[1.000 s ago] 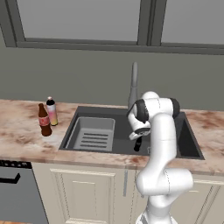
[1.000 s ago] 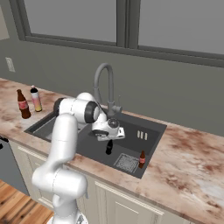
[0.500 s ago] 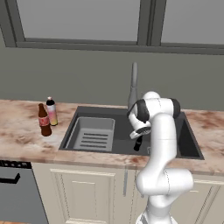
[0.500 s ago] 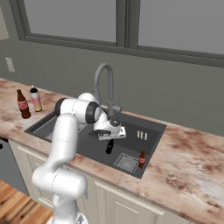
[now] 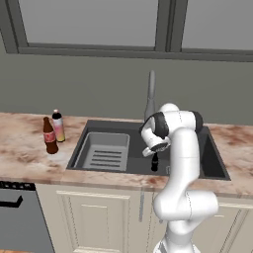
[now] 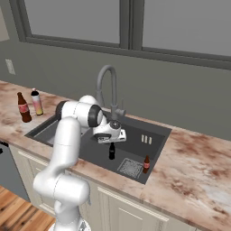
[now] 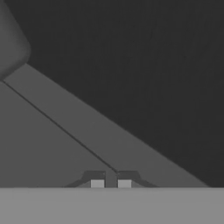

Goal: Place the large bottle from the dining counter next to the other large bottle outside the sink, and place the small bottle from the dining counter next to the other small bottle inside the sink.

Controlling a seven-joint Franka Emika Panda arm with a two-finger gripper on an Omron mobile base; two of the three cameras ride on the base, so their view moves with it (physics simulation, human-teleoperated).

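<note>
At the far left of the left base view we see the large bottle from the dining counter (image 5: pixel 49 136), brown with a red label, standing upright on the marble bench (image 5: pixel 20 148). Just beside it, a little farther back, stands the other large bottle (image 5: pixel 58 126), pinkish with a white cap; whether the two touch we cannot tell. Both stand outside the sink (image 5: pixel 123 129), near its left rim. The right base view shows the same pair at the bench's left end, the brown one (image 6: pixel 24 108) nearer to us than the pink one (image 6: pixel 36 102).

Moving right, the dark basin holds a light grey ribbed tray (image 5: pixel 104 152) in its left part, and the tall faucet (image 5: pixel 150 95) rises behind its middle.

Next comes our gripper (image 5: pixel 154 158), hanging low inside the basin. The small bottle from the dining counter (image 5: pixel 154 163), all black, stands upright under the hand, with its neck at the jaws. The right base view shows this small black bottle (image 6: pixel 112 151) on the basin floor just under the hand. The jaws are pressed nearly together, and they appear to pinch the bottle's neck.

Farther right in the right base view, another small bottle (image 6: pixel 146 164), reddish-brown, stands upright near the sink's front right corner, beside a square drain grate (image 6: pixel 131 167), apart from the black one.
</note>
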